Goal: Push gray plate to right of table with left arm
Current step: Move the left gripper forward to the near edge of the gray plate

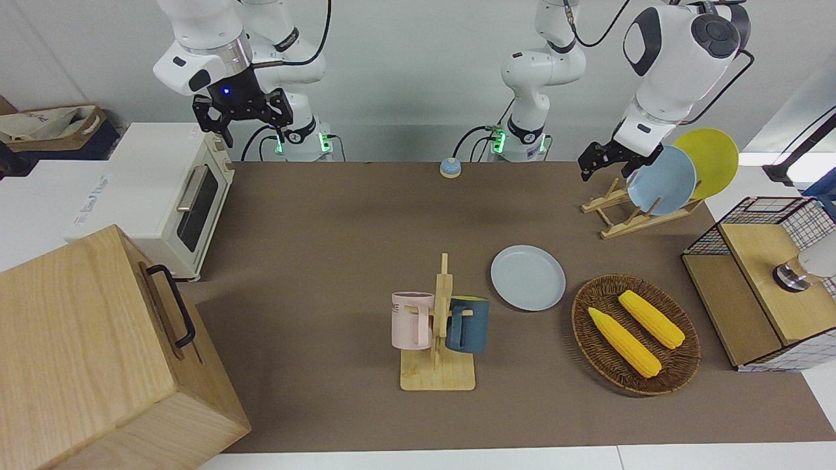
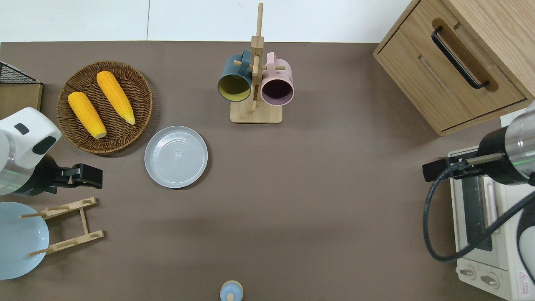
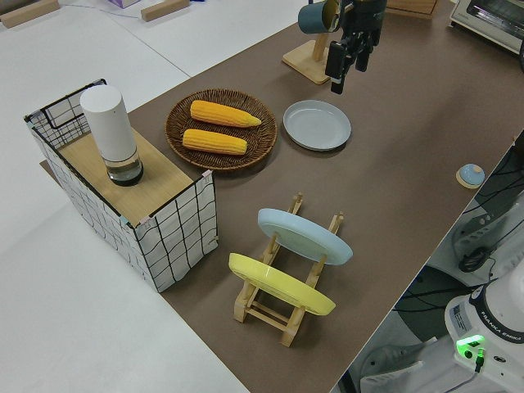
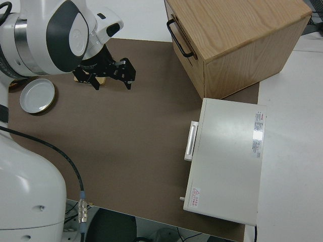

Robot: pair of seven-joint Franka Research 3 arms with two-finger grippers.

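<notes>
Corn basket [image 1: 635, 334] borders gray plate [image 1: 528, 277] (left claw [image 1: 604, 160] aloft, empty).

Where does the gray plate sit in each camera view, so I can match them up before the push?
Front view: gray plate lies flat at centre, between mug rack and wicker basket.
Overhead view: gray plate, toward the left arm's end, nearer the robots than the rack.
Left side view: gray plate, upper middle, beside the basket.
Right side view: gray plate, at the picture's edge.
Shared landmark: the mug rack.
</notes>
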